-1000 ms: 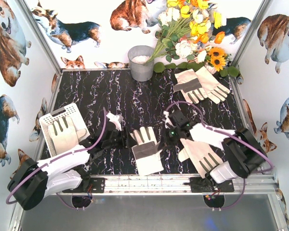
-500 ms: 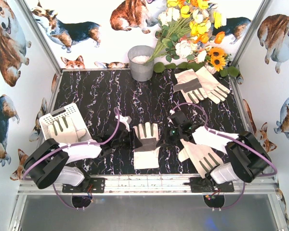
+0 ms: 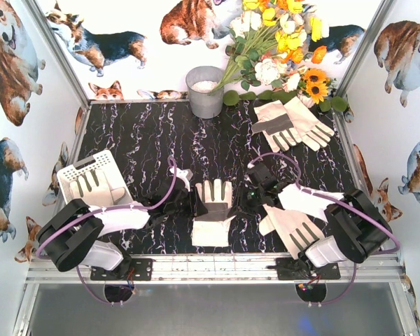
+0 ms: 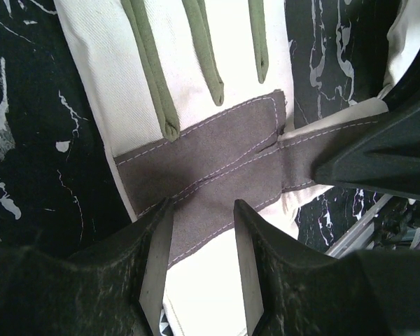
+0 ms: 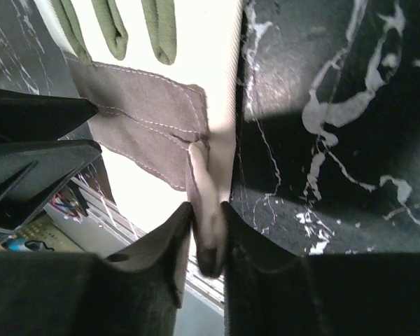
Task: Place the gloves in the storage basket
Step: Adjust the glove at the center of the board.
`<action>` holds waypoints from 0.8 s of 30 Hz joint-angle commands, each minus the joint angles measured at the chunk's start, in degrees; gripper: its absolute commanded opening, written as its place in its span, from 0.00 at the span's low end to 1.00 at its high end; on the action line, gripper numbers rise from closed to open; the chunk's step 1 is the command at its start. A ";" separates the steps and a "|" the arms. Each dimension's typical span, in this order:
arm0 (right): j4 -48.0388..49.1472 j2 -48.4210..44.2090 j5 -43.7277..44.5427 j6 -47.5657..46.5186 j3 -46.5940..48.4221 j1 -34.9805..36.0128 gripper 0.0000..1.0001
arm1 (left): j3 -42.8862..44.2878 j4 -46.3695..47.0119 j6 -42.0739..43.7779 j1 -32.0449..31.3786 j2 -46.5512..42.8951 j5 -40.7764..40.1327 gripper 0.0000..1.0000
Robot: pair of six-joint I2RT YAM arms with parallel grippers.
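One glove (image 3: 213, 210): left hand (image 4: 203, 208) part-open above; right hand (image 5: 207, 210) pinching.

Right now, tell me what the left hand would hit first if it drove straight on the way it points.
The left hand would meet the middle glove first: its grey-brown palm patch lies straight ahead, seemingly very close, though depth is unclear.

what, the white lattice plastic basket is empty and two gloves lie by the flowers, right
No. The top external view shows one cream-white glove lying in the white lattice plastic basket; two gloves do lie by the flowers.
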 commanded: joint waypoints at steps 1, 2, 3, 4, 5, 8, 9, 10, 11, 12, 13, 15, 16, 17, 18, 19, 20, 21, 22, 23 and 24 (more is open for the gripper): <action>-4.85 -4.50 2.73 -2.00 2.80 0.41 0.31 | 1.43 -1.70 -0.12 -0.57 -0.78 -0.25 0.36; -6.65 -5.38 3.62 -2.79 3.72 0.41 0.37 | 1.50 -1.86 0.09 -0.68 -1.45 -0.25 0.38; -8.33 -6.24 4.47 -4.17 5.12 0.37 0.43 | 1.65 -2.03 0.37 -0.82 -2.21 -0.13 0.42; -10.09 -7.11 5.31 -5.17 6.31 0.33 0.48 | 2.00 -2.22 0.90 -1.04 -3.11 0.19 0.46; -11.88 -7.85 6.09 -6.15 7.83 0.20 0.51 | 2.55 -2.78 1.68 -1.24 -4.07 0.41 0.50; -17.18 -9.93 9.13 -8.77 12.54 -0.07 0.57 | 6.12 -8.10 5.50 -1.75 -7.33 -0.39 0.58; -18.77 -10.54 10.34 -9.77 14.00 -0.25 0.58 | 7.68 -10.42 6.90 -1.74 -8.21 -1.02 0.62; -20.20 -11.01 11.55 -10.68 15.49 -0.59 0.58 | 9.12 -12.61 8.41 -1.73 -9.16 -1.77 0.66; -21.62 -11.56 13.14 -11.63 16.79 -1.07 0.58 | 11.08 -14.71 9.77 -1.73 -10.06 -2.65 0.69; -22.90 -12.05 14.27 -12.01 18.04 -1.84 0.58 | 12.46 -16.45 10.96 -1.74 -10.94 -3.57 0.72; -23.83 -12.58 14.27 -12.08 19.07 -3.10 0.59 | 13.73 -18.25 12.10 -1.76 -11.62 -4.31 0.75; -23.71 -14.45 11.87 -10.87 20.44 -6.73 0.59 | 16.55 -21.42 14.72 -1.65 -12.88 -5.22 0.81; -22.58 -15.64 11.08 -10.41 20.68 -8.03 0.59 | 18.73 -24.02 16.28 -1.58 -13.37 -5.84 0.84; -20.97 -16.99 11.06 -10.30 20.60 -8.97 0.59 | 20.57 -26.14 17.69 -1.44 -13.79 -6.72 0.89; -19.77 -17.67 11.68 -10.31 20.39 -9.56 0.60 | 21.98 -28.15 19.16 -1.07 -14.15 -7.56 0.92; -19.26 -19.78 12.47 -10.32 20.43 -10.20 0.61 | 23.35 -30.17 20.46 -0.35 -14.46 -8.29 0.95; -19.26 -20.56 13.26 -10.60 20.50 -10.90 0.61 | 24.49 -31.81 21.73 0.65 -14.80 -8.81 0.96; -19.63 -20.94 13.79 -11.23 20.63 -12.03 0.61 | 25.33 -33.36 22.84 2.24 -15.08 -8.95 0.97; -20.29 -21.09 14.35 -11.73 20.68 -13.20 0.61 | 25.93 -34.49 23.77 3.93 -15.54 -8.72 0.98; -21.14 -20.99 14.78 -12.07 20.61 -14.44 0.61 | 26.16 -35.24 24.64 6.22 -16.06 -7.96 0.98; -22.29 -20.71 15.33 -12.72 20.47 -15.45 0.61 | 26.07 -35.69 25.64 8.70 -16.65 -7.00 0.99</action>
